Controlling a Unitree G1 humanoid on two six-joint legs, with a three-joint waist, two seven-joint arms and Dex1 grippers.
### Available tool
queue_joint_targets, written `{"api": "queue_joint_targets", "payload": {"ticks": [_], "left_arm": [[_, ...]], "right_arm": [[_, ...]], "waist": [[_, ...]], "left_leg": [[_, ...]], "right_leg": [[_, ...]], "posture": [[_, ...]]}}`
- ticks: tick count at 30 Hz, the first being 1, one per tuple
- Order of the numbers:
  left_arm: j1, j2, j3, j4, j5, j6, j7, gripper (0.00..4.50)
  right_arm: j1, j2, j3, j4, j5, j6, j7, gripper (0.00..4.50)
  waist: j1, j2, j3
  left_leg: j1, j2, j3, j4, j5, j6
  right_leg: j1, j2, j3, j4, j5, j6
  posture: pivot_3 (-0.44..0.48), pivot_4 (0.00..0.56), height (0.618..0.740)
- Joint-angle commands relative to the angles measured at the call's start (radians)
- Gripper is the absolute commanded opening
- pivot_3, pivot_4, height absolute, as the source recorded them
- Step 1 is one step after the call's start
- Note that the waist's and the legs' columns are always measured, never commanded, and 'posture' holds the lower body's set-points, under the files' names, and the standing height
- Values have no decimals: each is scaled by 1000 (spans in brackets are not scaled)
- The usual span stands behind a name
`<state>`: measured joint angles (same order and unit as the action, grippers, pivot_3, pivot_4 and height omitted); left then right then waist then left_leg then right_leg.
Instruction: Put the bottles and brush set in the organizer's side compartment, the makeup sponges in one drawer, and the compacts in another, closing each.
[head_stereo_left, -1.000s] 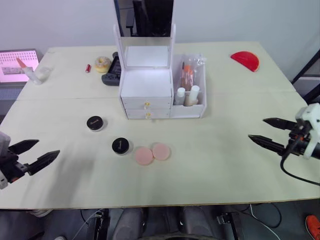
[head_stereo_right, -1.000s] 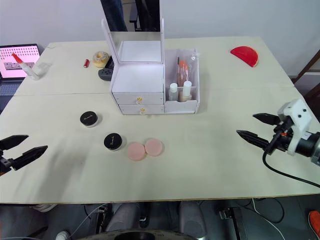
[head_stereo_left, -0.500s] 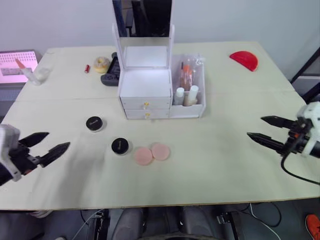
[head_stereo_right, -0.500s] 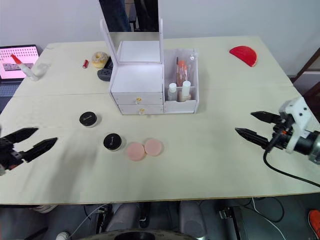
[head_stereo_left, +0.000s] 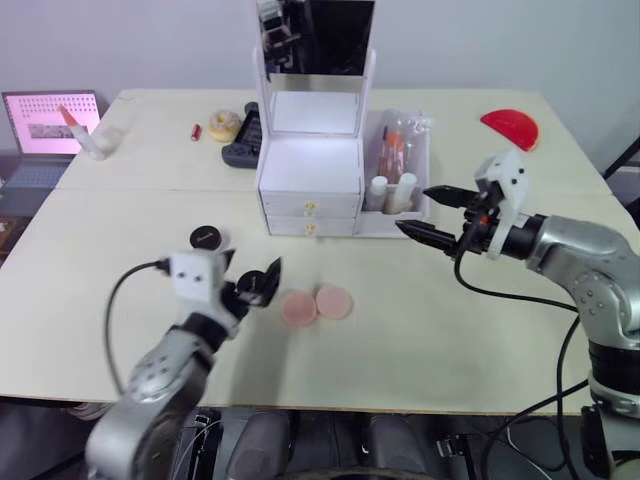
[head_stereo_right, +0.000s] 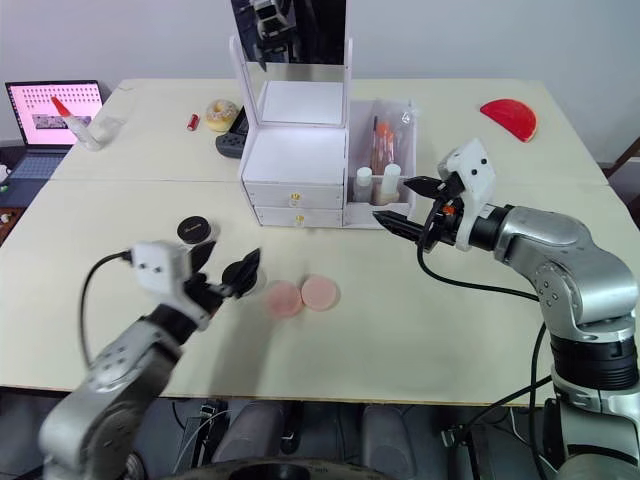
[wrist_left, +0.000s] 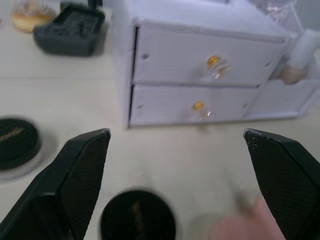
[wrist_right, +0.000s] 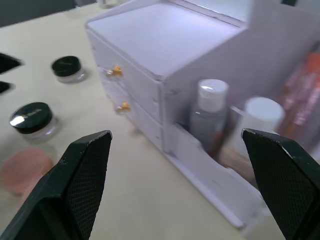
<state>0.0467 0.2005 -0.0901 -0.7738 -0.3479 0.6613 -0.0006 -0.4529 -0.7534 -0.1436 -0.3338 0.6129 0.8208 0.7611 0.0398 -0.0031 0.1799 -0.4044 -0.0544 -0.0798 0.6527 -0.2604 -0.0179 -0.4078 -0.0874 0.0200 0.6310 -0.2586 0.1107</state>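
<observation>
Left tool (head_stereo_left: 253, 283) released beside nearer compact (wrist_left: 137, 222) | right tool (head_stereo_left: 433, 213) released near organizer (head_stereo_left: 310, 180) | drawers shut: open one before loading.

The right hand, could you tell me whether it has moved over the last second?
Yes. The right hand has swung in from the table's right side toward the organizer, and now hovers open just in front of its side compartment.
</observation>
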Motion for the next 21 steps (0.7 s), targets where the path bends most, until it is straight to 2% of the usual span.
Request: {"api": "queue_joint_targets", "payload": {"ticks": [1,4,12,21], "left_arm": [[-77,-37,-52,95,117,-93,40,4500],[-173,-109,-129,240,193,-178,58,4500],[-262,-230,-229,403,326,-269,98,4500],[-275,-295,-196,491,398,-291,170,4500]], "right_arm": [[-25,-5,0,-17,44,-16,63,4402],[-28,-11,17,-15,69,-23,127,4402],[-58,-27,57,33,37,-70,209,4402],[-101,-25,81,86,10,-99,237,4402]], "waist": [[-2,0,0],[-2,0,0],[-1,0,0],[-1,0,0]], "left_leg": [[0,0,0,0,0,0],[0,0,1,-1,0,1],[-1,0,0,0,0,0],[-1,0,0,0,0,0]], "right_leg": [[0,0,0,0,0,0],[-1,0,-1,0,1,2],[-1,0,-2,0,2,3],[-2,1,-2,1,2,5]], "posture": [[0,150,740],[0,150,740],[0,150,740],[0,150,740]]}}
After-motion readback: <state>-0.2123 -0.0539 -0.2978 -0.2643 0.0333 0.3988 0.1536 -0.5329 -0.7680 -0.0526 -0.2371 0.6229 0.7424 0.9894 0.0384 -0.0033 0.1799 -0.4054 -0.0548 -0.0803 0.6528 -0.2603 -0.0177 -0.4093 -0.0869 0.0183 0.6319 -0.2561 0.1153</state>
